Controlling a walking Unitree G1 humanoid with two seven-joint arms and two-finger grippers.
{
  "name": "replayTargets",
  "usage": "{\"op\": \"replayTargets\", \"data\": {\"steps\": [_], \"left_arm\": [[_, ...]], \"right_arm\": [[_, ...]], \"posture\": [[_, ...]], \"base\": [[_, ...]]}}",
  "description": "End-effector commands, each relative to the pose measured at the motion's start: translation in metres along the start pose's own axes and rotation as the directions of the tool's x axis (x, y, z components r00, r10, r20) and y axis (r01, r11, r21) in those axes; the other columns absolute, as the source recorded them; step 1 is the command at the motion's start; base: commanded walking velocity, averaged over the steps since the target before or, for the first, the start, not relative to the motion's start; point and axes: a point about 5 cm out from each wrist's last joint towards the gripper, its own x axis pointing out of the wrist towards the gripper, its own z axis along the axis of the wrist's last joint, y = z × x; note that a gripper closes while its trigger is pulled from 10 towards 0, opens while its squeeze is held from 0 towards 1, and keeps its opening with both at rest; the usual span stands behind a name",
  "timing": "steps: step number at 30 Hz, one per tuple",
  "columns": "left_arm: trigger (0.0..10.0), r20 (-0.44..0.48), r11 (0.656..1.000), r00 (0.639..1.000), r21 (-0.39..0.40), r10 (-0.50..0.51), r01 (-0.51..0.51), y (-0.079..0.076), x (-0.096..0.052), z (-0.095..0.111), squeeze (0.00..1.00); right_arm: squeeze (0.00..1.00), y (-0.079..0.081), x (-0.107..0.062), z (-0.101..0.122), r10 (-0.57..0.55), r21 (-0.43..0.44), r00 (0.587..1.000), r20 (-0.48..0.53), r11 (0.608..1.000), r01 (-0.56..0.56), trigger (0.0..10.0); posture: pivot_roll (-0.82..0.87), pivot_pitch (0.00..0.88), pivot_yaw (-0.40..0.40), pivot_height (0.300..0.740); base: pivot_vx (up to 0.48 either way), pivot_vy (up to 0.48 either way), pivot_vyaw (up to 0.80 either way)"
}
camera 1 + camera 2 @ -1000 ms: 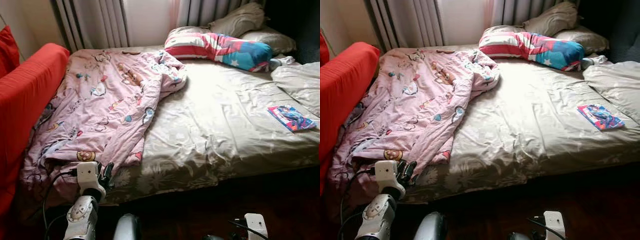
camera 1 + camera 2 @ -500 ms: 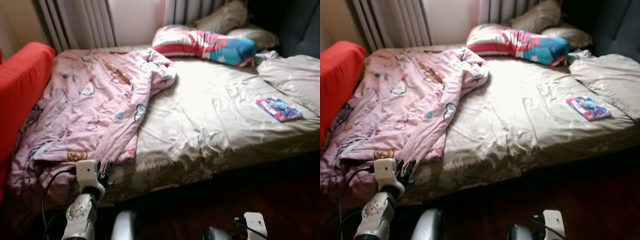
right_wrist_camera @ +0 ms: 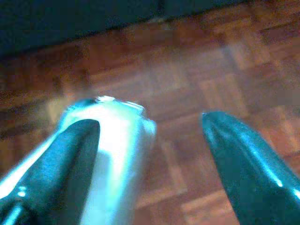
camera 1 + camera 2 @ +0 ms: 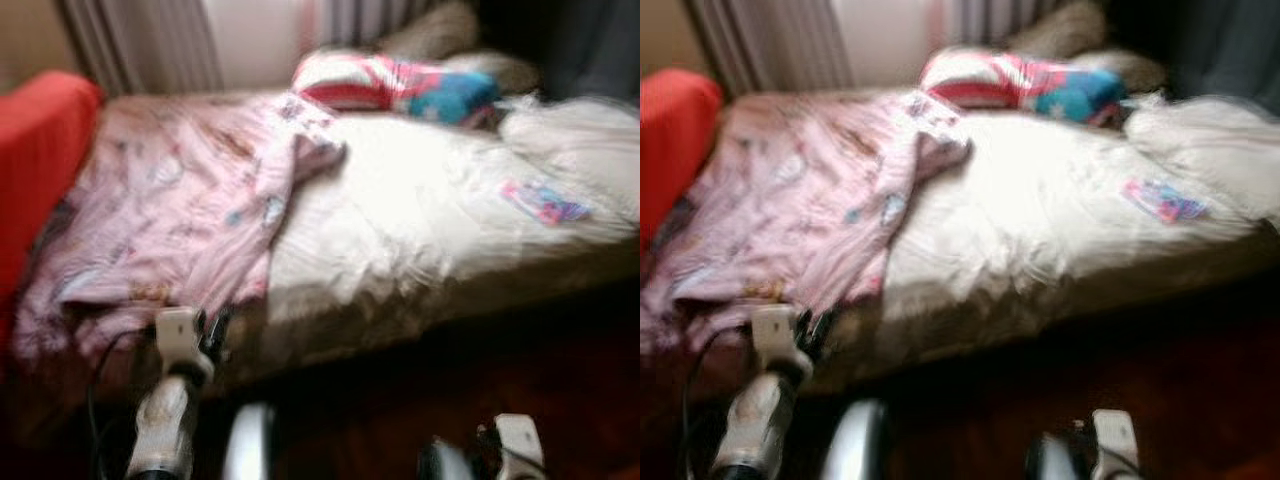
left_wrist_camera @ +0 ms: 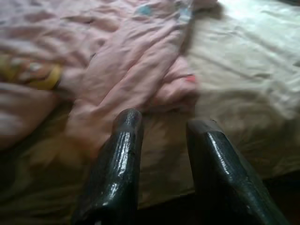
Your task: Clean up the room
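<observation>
I see a blurred bed point(image 4: 420, 230) with a pink quilt point(image 4: 170, 200) crumpled over its left half. A striped pillow point(image 4: 395, 85) lies at the far end, a small book point(image 4: 545, 202) on the right. My left gripper point(image 5: 161, 126), fingers apart, hovers at the quilt's near edge; my right gripper point(image 3: 150, 131) hangs spread above parquet floor point(image 3: 197, 61).

We are seeing a quilt point(image 4: 190, 200) lying over the left half of the bed point(image 4: 400, 230), spilling past its near edge. A pillow point(image 4: 400, 85) is resting at the bed's far edge, a booklet point(image 4: 545, 202) is lying near its right edge, and a sofa point(image 4: 40, 160) is standing against its left edge.
</observation>
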Motion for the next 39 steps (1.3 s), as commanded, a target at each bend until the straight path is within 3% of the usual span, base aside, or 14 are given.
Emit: {"op": "replayTargets", "data": {"steps": [1,13,32,39], "left_arm": [[10.0,0.005,1.000,1.000,0.002,0.006,-0.006,0.0021,0.0020,0.0035,0.00],[10.0,0.003,1.000,1.000,0.008,0.012,-0.012,0.0039,0.0019,0.0039,0.00],[10.0,0.008,1.000,1.000,0.005,0.030,-0.030,0.0058,0.0034,0.0056,0.00],[10.0,0.003,0.999,0.999,0.013,0.042,-0.042,0.0085,0.0028,0.0047,0.00]], "right_arm": [[0.00,0.0119,-0.0009,-0.0147,0.043,0.006,0.997,-0.061,0.999,-0.043,10.0],[0.00,0.0122,-0.0009,-0.0152,0.032,0.047,0.998,-0.055,0.998,-0.030,10.0],[0.00,0.0121,0.0000,-0.0107,0.045,0.013,0.998,-0.043,0.999,-0.044,10.0],[0.00,0.0124,0.0001,-0.0111,0.043,0.040,0.998,-0.043,0.998,-0.042,10.0]], "posture": [[0.00,0.000,0.010,0.545],[0.00,0.000,0.009,0.545],[0.00,0.000,0.004,0.545],[0.00,0.001,0.005,0.545]], "base": [[0.247,0.000,0.61],[0.273,0.000,0.15],[0.280,0.000,0.22],[0.000,0.000,0.41]]}}
